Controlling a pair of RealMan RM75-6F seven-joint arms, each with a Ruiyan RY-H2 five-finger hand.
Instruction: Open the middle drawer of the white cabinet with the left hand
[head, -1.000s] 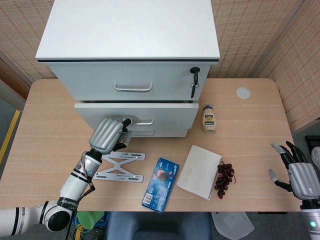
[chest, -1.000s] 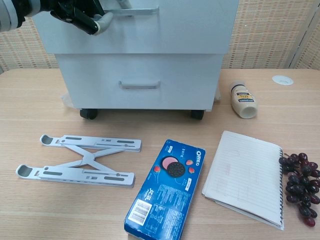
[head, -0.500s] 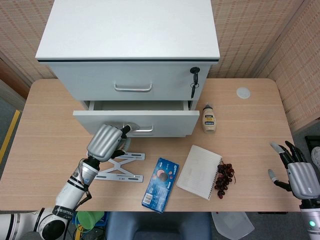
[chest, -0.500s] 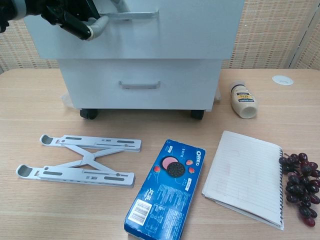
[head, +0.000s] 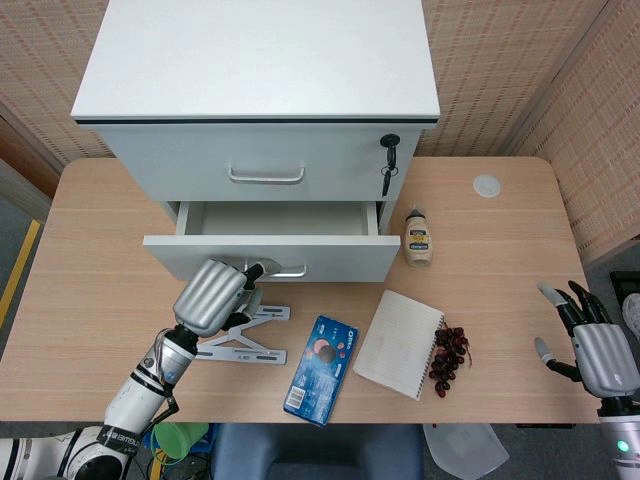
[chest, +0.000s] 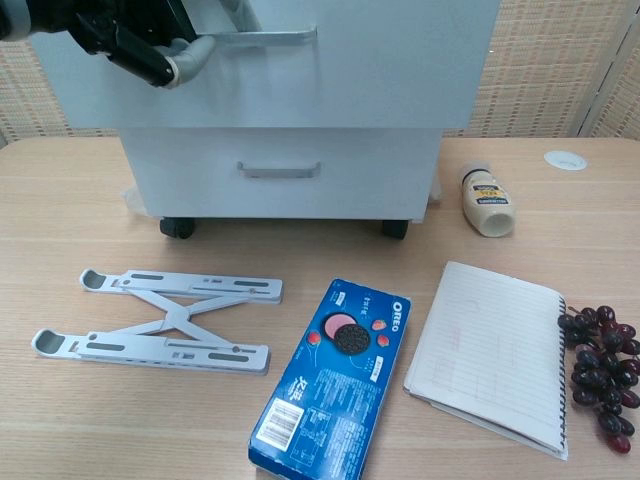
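Centre-left of the head view: the left hand (head: 212, 296) has its fingers curled around the handle (head: 283, 271) of the middle drawer (head: 272, 257) of the white cabinet (head: 256, 90). The drawer stands partly pulled out, its inside showing. Judgement: a rigid, light drawer on runners that should slide easily; the thin metal bar handle is the only sensible hold, best taken near its middle so the front does not skew. At lower right of the head view, the right hand (head: 596, 345) hangs off the table edge, fingers spread, holding nothing. Readable writing: "OREO" on the blue cookie box (chest: 331, 373). The label on the small bottle (chest: 485, 198) is too small to read.
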